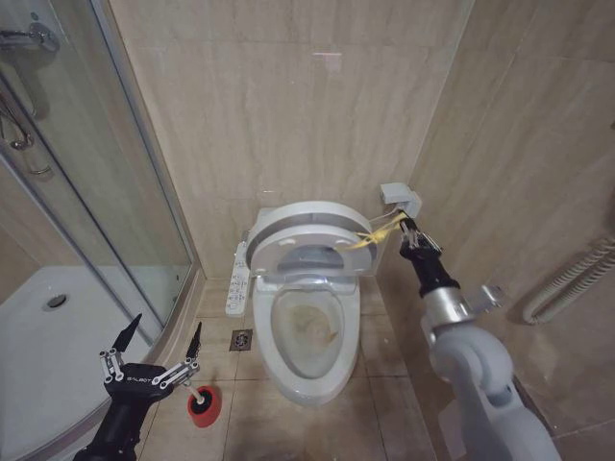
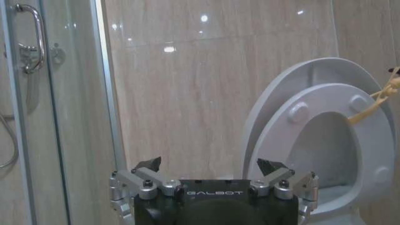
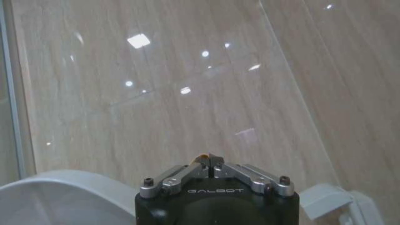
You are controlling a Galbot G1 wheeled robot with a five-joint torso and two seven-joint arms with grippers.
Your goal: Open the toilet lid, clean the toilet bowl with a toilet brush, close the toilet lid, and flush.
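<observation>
The right hand [image 1: 411, 233] is closed on the yellow loop [image 1: 370, 235], a sliver of yellow being seen pinched between its fingertips in the right wrist view [image 3: 204, 160]. By that loop the toilet lid [image 1: 306, 223] is held partly raised, the seat [image 1: 309, 252] lifted with it — the opening step is judged to be all but done. The toilet bowl [image 1: 309, 331] lies exposed below, brown-stained. The left hand [image 1: 154, 357] is spread wide and holds nothing, poised low by the shower door [image 1: 86, 202], just above the red holder cup [image 1: 203, 403] on the floor. Next, the loop would need releasing with the lid left resting upright — and the toilet brush, whose handle can be made out, taken from the cup.
</observation>
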